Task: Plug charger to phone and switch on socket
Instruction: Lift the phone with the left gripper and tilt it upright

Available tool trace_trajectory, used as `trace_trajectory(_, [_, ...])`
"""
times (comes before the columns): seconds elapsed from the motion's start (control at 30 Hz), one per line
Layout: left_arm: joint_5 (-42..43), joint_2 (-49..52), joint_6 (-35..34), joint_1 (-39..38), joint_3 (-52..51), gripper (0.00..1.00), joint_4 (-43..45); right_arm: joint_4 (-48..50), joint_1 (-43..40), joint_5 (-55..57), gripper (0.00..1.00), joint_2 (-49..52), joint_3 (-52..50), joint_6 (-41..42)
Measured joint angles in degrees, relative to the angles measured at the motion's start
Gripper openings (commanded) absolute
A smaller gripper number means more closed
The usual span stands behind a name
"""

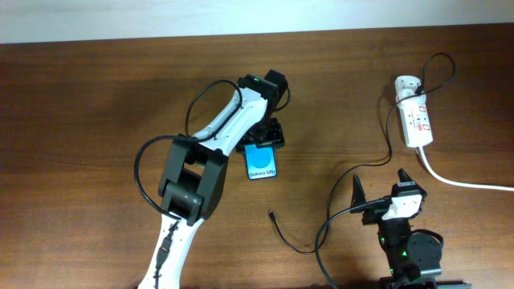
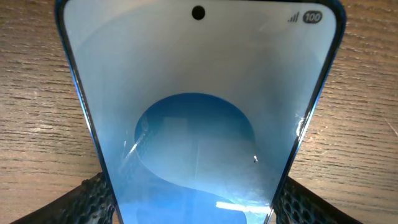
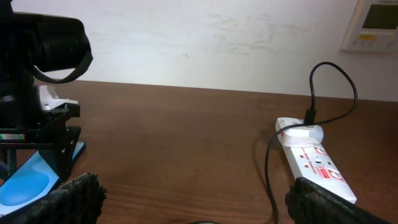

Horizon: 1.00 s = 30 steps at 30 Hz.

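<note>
The phone [image 1: 262, 163] lies flat on the table, blue screen up; it fills the left wrist view [image 2: 199, 124]. My left gripper [image 1: 265, 138] is over its far end, one finger against each long edge [image 2: 196, 208], shut on it. The charger's black cable [image 1: 353, 172] runs from a white adapter [image 1: 406, 83] in the socket [image 1: 417, 121] down to a loose plug tip [image 1: 271, 213] on the table in front of the phone. My right gripper [image 1: 380, 189] is open and empty at the front right [image 3: 196, 202]. In its view the socket [image 3: 314, 162] is to the right and the phone [image 3: 28, 183] to the left.
The socket's thick white cord [image 1: 466, 183] runs off the right edge of the wooden table. The black cable [image 1: 321, 237] loops past the right arm's base. A white wall with a wall controller [image 3: 376, 25] stands behind the table.
</note>
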Motion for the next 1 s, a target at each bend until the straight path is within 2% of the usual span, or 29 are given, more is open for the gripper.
trace_trajectory(0.37, [-2.1, 3.4, 1.7, 2.8, 7.4, 0.76, -8.0, 0.0, 0.0, 0.0, 0.98, 0.0, 0.0, 0.0])
trace_trajectory(0.53, [-2.7, 3.4, 3.6, 2.8, 7.7, 0.78, -7.8, 0.0, 0.0, 0.0, 0.98, 0.0, 0.0, 0.0])
trace_trajectory(0.7, [-2.7, 3.4, 4.4, 2.9, 7.7, 0.76, -7.8, 0.0, 0.0, 0.0, 0.98, 0.0, 0.0, 0.0])
trace_trajectory(0.87, [-1.7, 3.4, 6.9, 4.5, 8.5, 0.74, -9.5, 0.0, 0.0, 0.0, 0.98, 0.0, 0.0, 0.0])
trace_trajectory(1.0, [1.9, 3.6, 11.7, 5.3, 13.0, 0.75, -12.4, 0.0, 0.0, 0.0, 0.98, 0.0, 0.0, 0.0])
